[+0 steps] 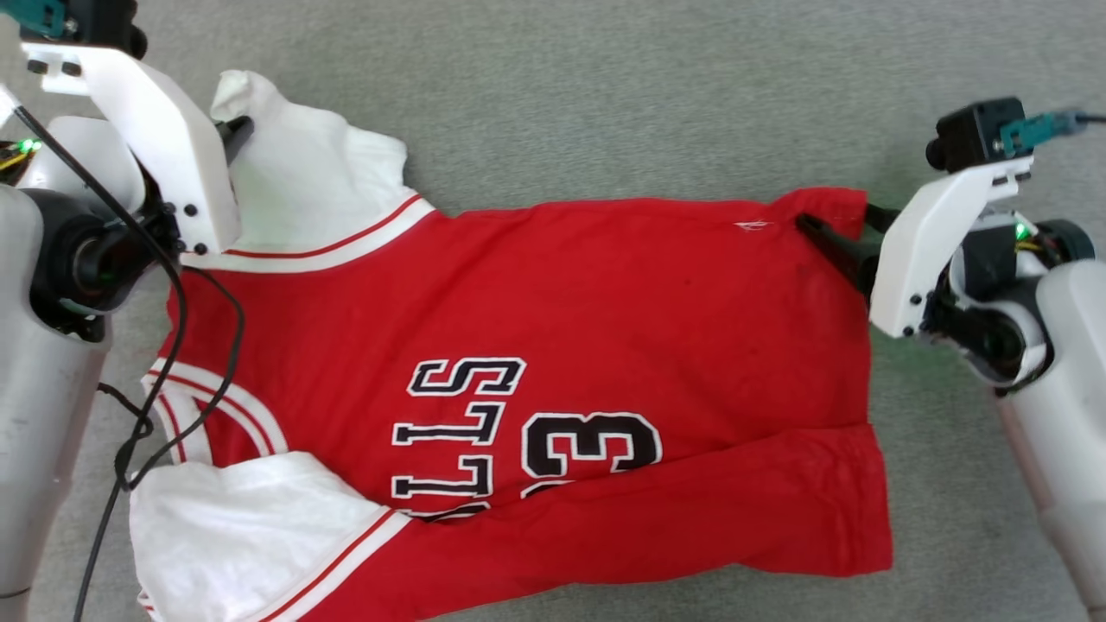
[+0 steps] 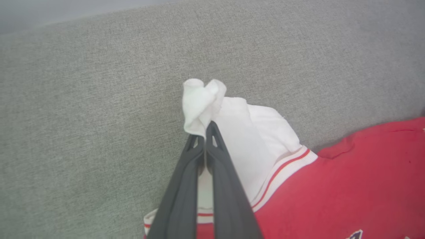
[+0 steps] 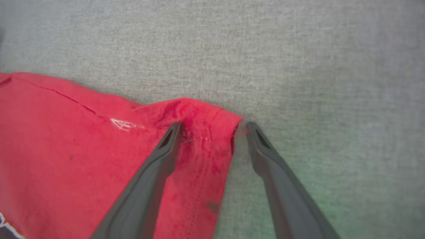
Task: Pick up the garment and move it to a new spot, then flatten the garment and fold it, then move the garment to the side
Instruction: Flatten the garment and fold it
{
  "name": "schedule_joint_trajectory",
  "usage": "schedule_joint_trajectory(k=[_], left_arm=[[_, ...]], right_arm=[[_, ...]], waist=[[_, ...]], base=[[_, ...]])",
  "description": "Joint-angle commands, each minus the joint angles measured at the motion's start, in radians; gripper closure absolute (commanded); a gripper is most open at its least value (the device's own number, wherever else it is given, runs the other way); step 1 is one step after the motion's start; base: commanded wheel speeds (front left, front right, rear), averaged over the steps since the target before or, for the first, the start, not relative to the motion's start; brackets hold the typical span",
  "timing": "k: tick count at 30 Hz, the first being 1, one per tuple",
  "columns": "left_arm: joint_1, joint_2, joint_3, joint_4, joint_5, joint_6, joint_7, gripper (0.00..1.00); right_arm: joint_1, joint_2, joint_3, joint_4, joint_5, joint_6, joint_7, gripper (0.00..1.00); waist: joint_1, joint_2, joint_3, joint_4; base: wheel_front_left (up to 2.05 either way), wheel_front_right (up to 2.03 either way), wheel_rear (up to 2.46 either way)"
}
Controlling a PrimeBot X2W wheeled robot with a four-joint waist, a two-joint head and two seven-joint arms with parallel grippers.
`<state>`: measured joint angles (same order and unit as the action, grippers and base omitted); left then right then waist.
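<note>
So the garment (image 1: 605, 285) is lying spread out sideways on the grey surface (image 1: 605, 104), collar end toward the robot's left and hem toward its right; it takes up most of the middle of the surface as the head camera sees it. Closest to the robot, the near sleeve (image 1: 233, 527) is a rumpled white lump at the left; next to it the near long edge of the red body is folded up over the front, hiding the bottom of the lettering (image 1: 458, 423) and sitting just under the number 3 (image 1: 587, 445). A black cable (image 1: 173, 345) from the left arm hangs across the collar end.

Further out, the red front is pretty flat, just a few soft creases; there's a tiny white logo (image 1: 753, 226) (image 3: 124, 124) near the far hem corner (image 1: 829, 203).

At the far edge both arms are on it. The left gripper (image 1: 242, 130) (image 2: 206, 132) has its fingers pressed together, pinching the bunched tip of the far sleeve (image 1: 302, 173) (image 2: 245, 132), which puffs out past the fingertips. The right gripper (image 1: 834, 216) (image 3: 213, 126) has its fingers spread apart around that hem corner; one finger is on top of the red cloth where it puckers, the other is on the grey surface just beside the hem.
</note>
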<state>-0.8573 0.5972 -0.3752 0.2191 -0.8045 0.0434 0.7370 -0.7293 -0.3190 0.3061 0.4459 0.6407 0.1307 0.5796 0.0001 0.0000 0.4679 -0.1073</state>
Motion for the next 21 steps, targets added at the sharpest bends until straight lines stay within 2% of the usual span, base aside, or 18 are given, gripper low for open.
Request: schedule_joint_trajectory(k=[1,6,7,9,15,21], left_arm=[[-0.011,-0.005,-0.001,-0.004,0.002,-0.007,-0.007,1.00],[-0.003,-0.016,-0.005,0.000,-0.006,-0.014,-0.022,1.00],[0.000,-0.018,-0.006,0.004,-0.007,-0.016,-0.027,1.00],[0.008,-0.019,-0.002,0.015,-0.008,-0.023,-0.042,1.00],[0.056,-0.012,0.025,0.027,-0.026,-0.031,-0.105,1.00],[0.190,-0.005,0.076,-0.012,-0.064,-0.016,-0.191,1.00]], right_arm=[[-0.005,-0.002,0.017,0.025,0.005,0.000,0.023,0.00],[-0.007,0.013,0.072,0.123,0.052,0.000,0.151,0.00],[-0.005,0.014,0.083,0.138,0.055,0.000,0.171,0.49],[-0.020,0.012,0.095,0.146,0.064,0.000,0.173,1.00],[-0.064,-0.032,0.062,0.048,0.064,0.001,0.059,1.00],[0.015,-0.059,0.034,-0.023,0.064,0.000,0.003,1.00]], waist=[[-0.0001,0.0000,0.011,0.014],[-0.0001,0.0000,0.021,0.030],[-0.0001,0.0000,0.021,0.032],[-0.0001,0.0000,0.013,0.037],[-0.0001,0.0000,-0.042,0.052],[-0.0001,0.0000,-0.112,0.074]], base=[[0.00,0.00,0.00],[0.00,0.00,0.00],[0.00,0.00,0.00],[0.00,0.00,0.00],[0.00,0.00,0.00],[0.00,0.00,0.00]])
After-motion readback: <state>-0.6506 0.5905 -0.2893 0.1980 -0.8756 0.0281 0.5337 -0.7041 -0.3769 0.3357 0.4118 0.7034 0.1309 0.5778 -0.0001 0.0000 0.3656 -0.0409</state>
